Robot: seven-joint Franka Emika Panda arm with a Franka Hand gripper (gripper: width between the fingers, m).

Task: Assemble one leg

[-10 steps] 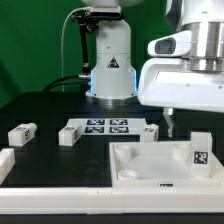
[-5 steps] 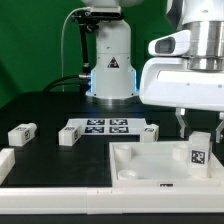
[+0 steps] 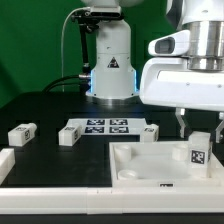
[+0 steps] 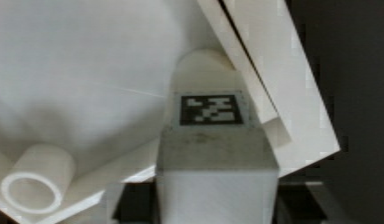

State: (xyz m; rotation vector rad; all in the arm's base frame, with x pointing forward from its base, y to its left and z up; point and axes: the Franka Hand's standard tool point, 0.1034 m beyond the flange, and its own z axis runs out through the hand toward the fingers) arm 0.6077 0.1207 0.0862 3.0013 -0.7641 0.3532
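Note:
One leg [image 3: 200,150], a small white peg with a marker tag on its face, stands upright at the near right corner of the large white square piece [image 3: 150,168]. My gripper [image 3: 200,130] reaches down over the leg's top, with one finger on each side. In the wrist view the leg [image 4: 210,140] fills the space between my gripper's [image 4: 215,205] dark fingers [image 4: 136,200], and they press against its sides. The square piece [image 4: 82,80] lies beneath, with a round corner socket [image 4: 29,188] beside the leg.
Three more legs lie on the dark table: one [image 3: 22,132] at the exterior view's left, one [image 3: 68,135] and one [image 3: 150,133] at the ends of the marker board [image 3: 100,126]. A white part [image 3: 5,162] sits at the left edge. The robot base [image 3: 110,60] stands behind.
Less than 0.5 s ago my gripper closed on the leg. Nothing has visibly moved since.

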